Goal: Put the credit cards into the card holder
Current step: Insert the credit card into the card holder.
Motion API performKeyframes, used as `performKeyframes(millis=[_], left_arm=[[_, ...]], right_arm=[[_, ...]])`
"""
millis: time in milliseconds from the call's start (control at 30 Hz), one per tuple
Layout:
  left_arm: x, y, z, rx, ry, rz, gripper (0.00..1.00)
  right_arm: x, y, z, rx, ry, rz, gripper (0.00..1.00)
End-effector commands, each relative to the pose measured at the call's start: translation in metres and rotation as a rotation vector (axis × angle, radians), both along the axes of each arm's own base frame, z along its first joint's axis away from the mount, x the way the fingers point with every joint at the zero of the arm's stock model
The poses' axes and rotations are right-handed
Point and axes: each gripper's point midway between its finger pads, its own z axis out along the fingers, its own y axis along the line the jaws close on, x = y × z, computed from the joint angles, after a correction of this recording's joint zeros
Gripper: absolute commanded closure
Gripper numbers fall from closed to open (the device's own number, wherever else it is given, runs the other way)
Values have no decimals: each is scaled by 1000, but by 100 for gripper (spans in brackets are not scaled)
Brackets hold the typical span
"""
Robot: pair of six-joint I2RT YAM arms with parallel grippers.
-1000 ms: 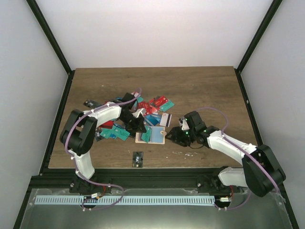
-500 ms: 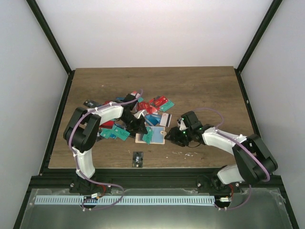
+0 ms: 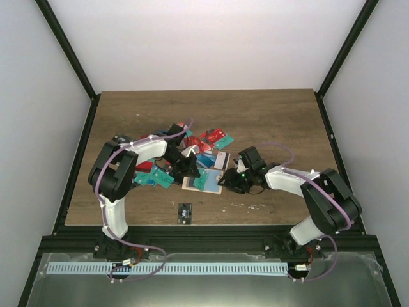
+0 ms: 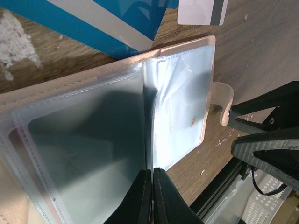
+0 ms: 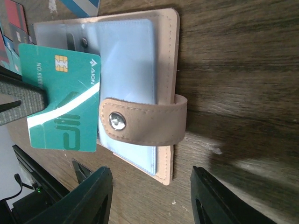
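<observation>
— Which step?
— Left pincer [image 3: 186,167] pinches a teal card [image 5: 60,107] over the open card holder [image 5: 128,60], at the pile's [image 3: 208,141] 6 o'clock; right pincer [image 5: 150,175] spread.
— Next?
— Likely sliding it into a sleeve [image 4: 182,102].

Both arms are built from smooth white shell links joined by bulky black joint housings. The left arm [image 3: 115,217] and the right arm [image 3: 291,180] each carry a thin purple cable [image 3: 281,145] that runs outside the links in loose loops and trails down to the black base blocks [image 3: 118,247], which are bolted to a black rail. A small green light [image 3: 243,171] glows on the right wrist. The left tool [image 4: 149,198] has two slim, glossy black fingers with flat inner faces. The right tool [image 5: 149,200] has broad, rounded black fingers [image 5: 92,198]. In the left wrist view, one of them shows a ribbed grey pad [image 4: 266,151] and a small screw [image 4: 271,120]
</observation>
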Motion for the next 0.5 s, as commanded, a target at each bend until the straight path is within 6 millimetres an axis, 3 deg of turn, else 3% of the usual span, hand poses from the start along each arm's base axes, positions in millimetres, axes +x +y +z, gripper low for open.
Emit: performKeyframes(millis=[0, 467], left_arm=[[8, -7, -1, -33, -7, 1, 96], [13, -18, 10, -107, -30, -13, 96]], right_arm=[[13, 6, 6, 21, -40, 16, 52], [21, 6, -2, 8, -34, 29, 54]])
